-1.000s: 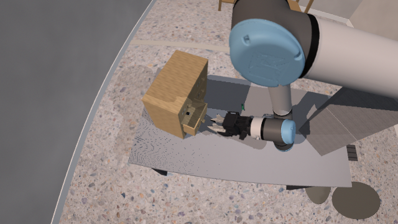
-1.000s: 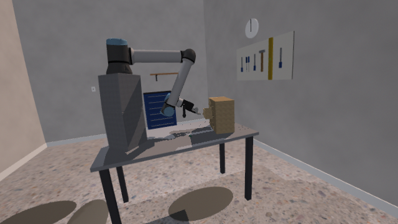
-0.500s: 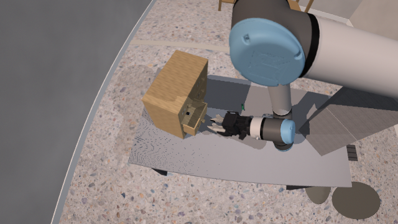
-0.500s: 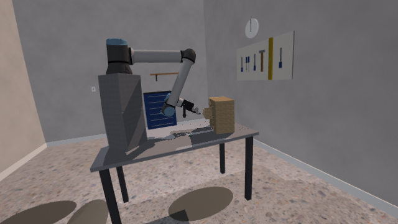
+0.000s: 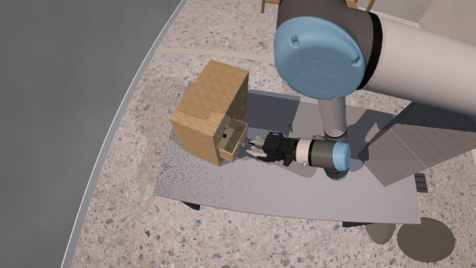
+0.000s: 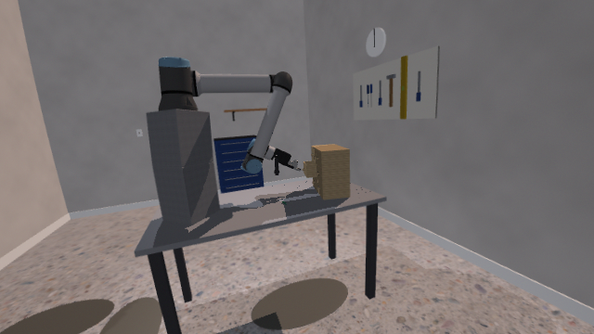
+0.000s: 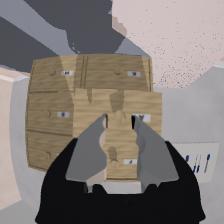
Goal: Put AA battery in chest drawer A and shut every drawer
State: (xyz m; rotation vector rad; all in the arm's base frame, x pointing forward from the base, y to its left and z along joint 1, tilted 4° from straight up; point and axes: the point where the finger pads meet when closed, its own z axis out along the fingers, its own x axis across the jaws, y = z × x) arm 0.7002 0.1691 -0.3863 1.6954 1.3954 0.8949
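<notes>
Directly ahead of the gripper (image 5: pixel 248 146) (image 6: pixel 299 168) (image 7: pixel 120 120), the pulled-out drawer (image 5: pixel 228 153) (image 6: pixel 308 169) is jutting from the chest (image 5: pixel 216 93) (image 6: pixel 336 172) (image 7: pixel 50 100), which is standing on the table (image 5: pixel 297 197) (image 6: pixel 251 223) (image 7: pixel 170 60), with a small object (image 5: pixel 224 135) showing in that drawer. A little thing (image 5: pixel 290 128) (image 6: pixel 284 201) is lying on the table, below and to the gripper's right, while the pedestal (image 5: pixel 394 160) (image 6: pixel 167 176) is rising behind it. Beyond the chest, the tool board (image 6: pixel 429 83) (image 7: pixel 205 150) is hanging on the wall, and the cabinet (image 6: pixel 238 162) is standing off to the gripper's left, past the table.

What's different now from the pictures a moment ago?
The black claw has edged slightly toward the pulled-out wooden drawer. Nothing was taken hold of or let go; the claw's fingers stand apart, holding nothing. The drawer, the light-brown wooden chest and the small green object on the grey table look unmoved.
</notes>
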